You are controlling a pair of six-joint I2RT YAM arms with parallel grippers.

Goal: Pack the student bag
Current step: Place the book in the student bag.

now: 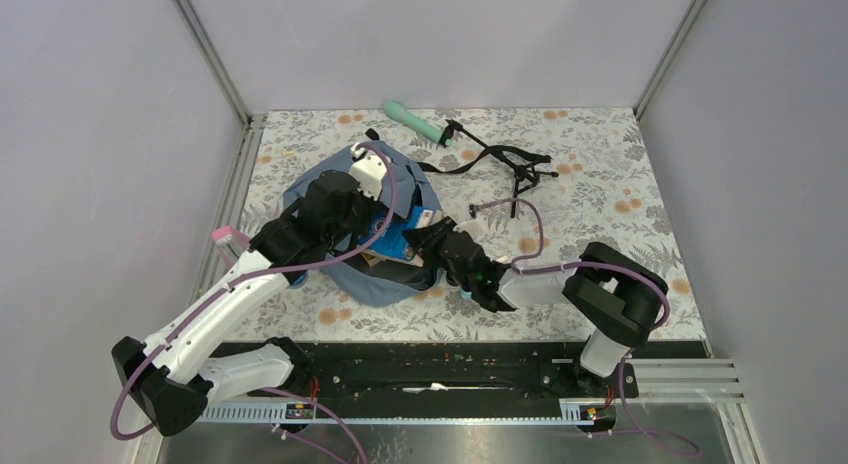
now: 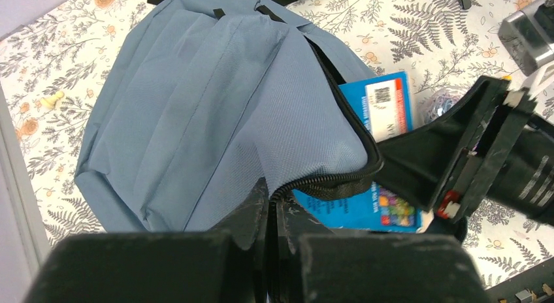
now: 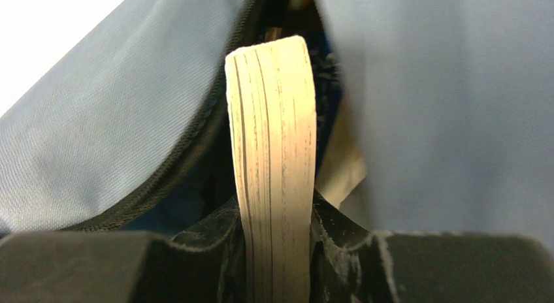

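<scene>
Both were engaged: left end effector (image 2: 271,215) clamped the zipper edge of the student bag (image 2: 196,107) on the table (image 1: 600,184); right end effector (image 3: 277,251) gripped a book (image 3: 274,153) half inside. Next needed: deeper push, then release.

The student bag (image 2: 196,120) is woven slate-blue cloth, matt, with a fine visible weave. Its zipper (image 2: 340,182) is black, coarse-toothed, with a slight sheen. The book (image 3: 274,153) shows cream paper page edges, matt and faintly streaked. The blue cover (image 2: 385,107) is glossy printed card. The right gripper (image 3: 274,211) is black, matt and grainy, with rough finger edges. The table covering (image 1: 600,184) is a matt floral print. The frame rails (image 1: 215,54) are pale satin metal.
</scene>
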